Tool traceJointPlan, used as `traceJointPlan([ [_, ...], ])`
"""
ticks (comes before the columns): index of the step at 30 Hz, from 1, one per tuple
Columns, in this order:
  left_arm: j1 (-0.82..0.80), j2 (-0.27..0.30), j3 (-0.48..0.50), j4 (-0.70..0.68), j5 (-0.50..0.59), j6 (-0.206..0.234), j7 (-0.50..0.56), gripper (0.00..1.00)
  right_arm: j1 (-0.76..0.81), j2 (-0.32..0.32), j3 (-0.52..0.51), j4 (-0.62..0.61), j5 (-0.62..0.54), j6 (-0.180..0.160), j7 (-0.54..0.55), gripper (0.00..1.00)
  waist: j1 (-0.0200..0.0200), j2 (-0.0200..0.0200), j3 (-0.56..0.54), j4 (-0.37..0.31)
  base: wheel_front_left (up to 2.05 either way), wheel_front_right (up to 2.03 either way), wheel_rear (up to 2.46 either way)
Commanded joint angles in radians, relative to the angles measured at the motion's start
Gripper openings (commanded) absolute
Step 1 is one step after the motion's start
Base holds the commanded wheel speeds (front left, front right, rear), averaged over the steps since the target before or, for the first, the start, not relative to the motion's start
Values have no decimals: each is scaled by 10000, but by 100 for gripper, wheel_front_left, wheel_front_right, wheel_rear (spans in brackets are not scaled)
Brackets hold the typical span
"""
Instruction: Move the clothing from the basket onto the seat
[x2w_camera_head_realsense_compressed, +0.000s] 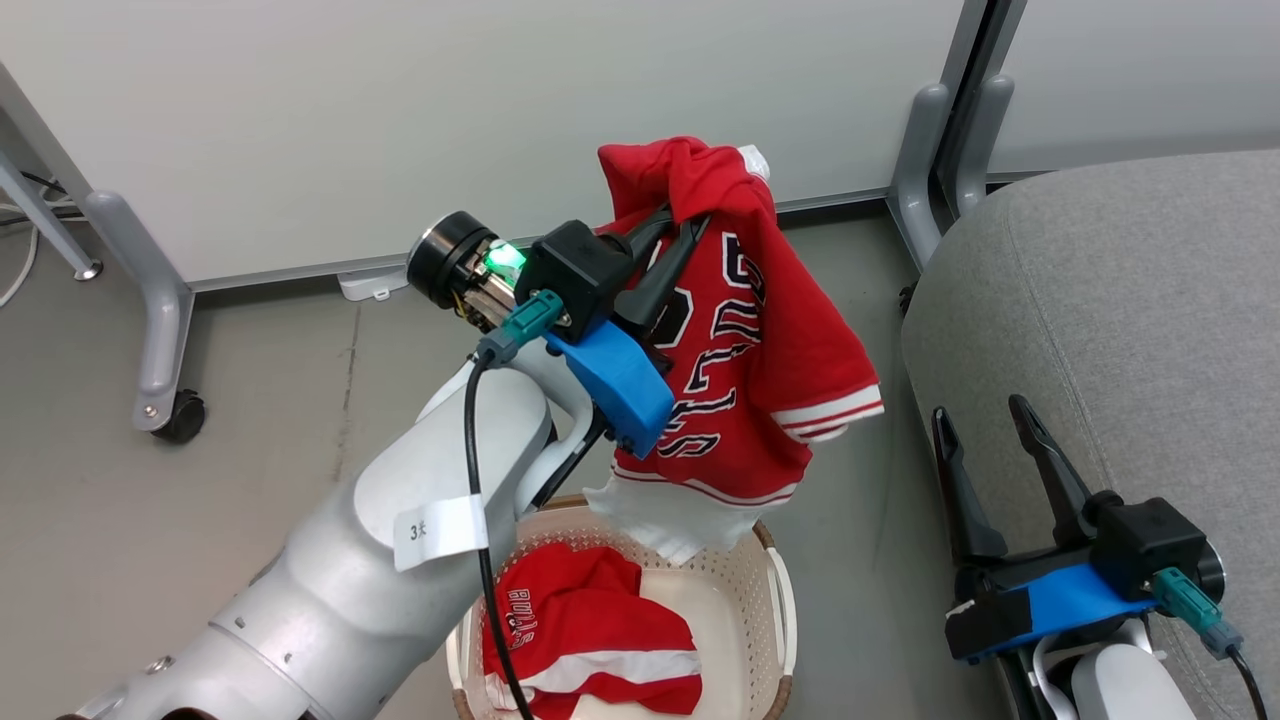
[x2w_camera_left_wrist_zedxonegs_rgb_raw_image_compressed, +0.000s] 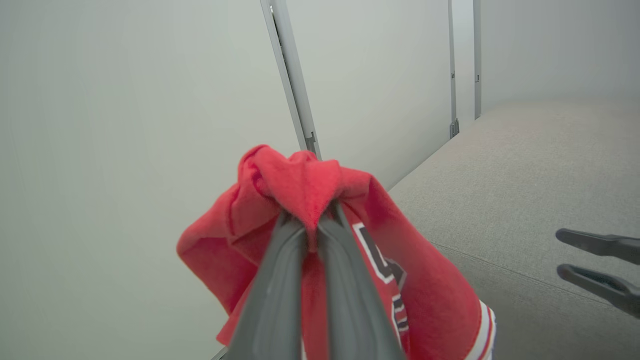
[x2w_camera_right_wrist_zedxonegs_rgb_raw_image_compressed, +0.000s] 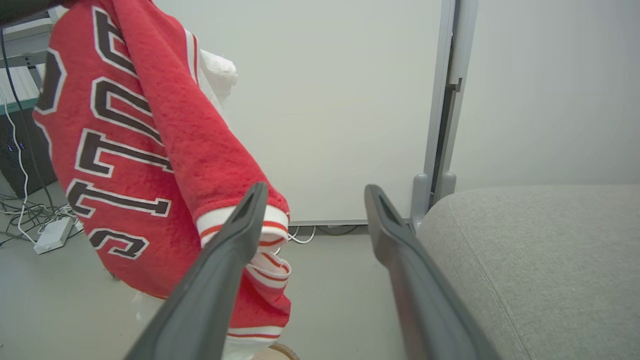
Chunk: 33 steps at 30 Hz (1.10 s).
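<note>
Clothing: one red jersey hung in the air above the basket, pinched at a bunched fold by the left gripper, jaws clenched on the fabric. White fabric dangled below its hem, near the basket rim. Inside the basket a second jersey lay crumpled. By the grey seat edge, the right gripper had jaws spread wide, holding nothing.

White partition panels span the top of the frame on grey metal legs. At left, a black castor rests on the grey floor.
</note>
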Motion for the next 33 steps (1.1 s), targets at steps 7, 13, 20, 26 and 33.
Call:
traceJointPlan([
  [7,244,160,-73,-273,-42,114,7,0,162,-41,29,-89,-86,5,-38,100,1,-1,-41,12,0,0,0],
  [13,269,201,-113,-395,-77,166,32,0,-242,-41,411,-244,-326,5,-38,100,1,-1,-11,42,0,0,0],
  [20,231,227,-166,-461,-99,190,60,0,-937,-54,1154,-221,-721,5,-38,100,1,-1,88,83,0,0,0],
  [26,120,180,-254,-512,-79,191,57,0,-1903,-299,1980,-91,-756,5,-38,100,1,-1,238,206,0,0,0],
  [33,57,98,-371,-565,6,182,38,0,-3062,-458,2689,372,-722,5,-38,100,1,-1,428,351,0,0,0],
])
